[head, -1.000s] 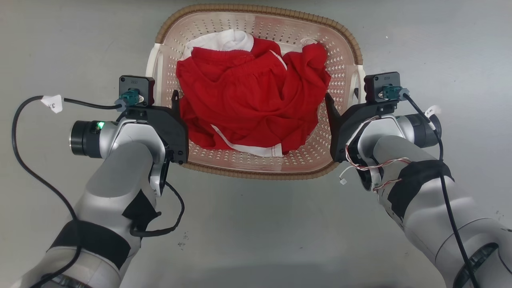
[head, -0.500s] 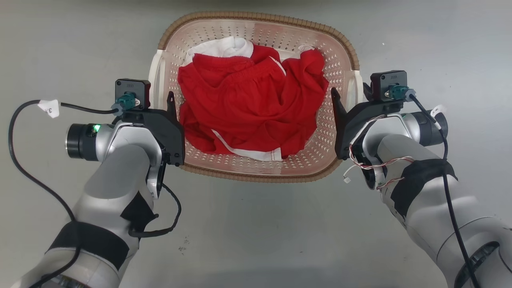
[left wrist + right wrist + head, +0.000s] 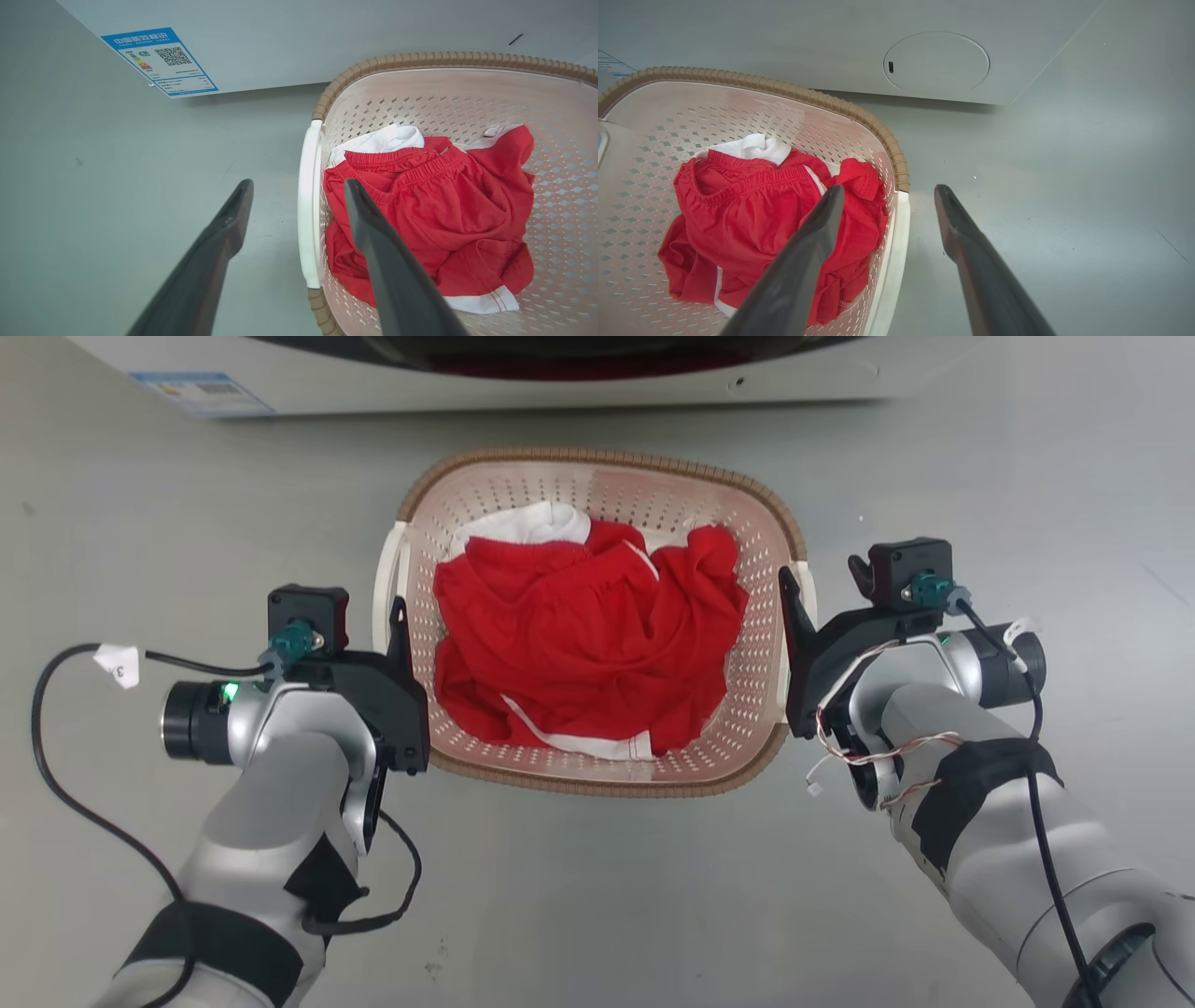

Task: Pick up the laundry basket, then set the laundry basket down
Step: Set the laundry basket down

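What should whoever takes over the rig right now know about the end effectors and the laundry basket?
Grips: the left end effector is open, its fingers straddling the left white handle of the laundry basket, not clamped. The right end effector is open, straddling the right white handle.
Things: the laundry basket appears to sit on the grey floor before the washing machine, red clothes inside.
Done: both arms lined up on the handles; whether a lift has happened cannot be told.
Left: if not lifted, close, lift, set down.

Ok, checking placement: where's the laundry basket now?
Centre of the head view, the laundry basket lies between the left gripper and right gripper, just before the washing machine.
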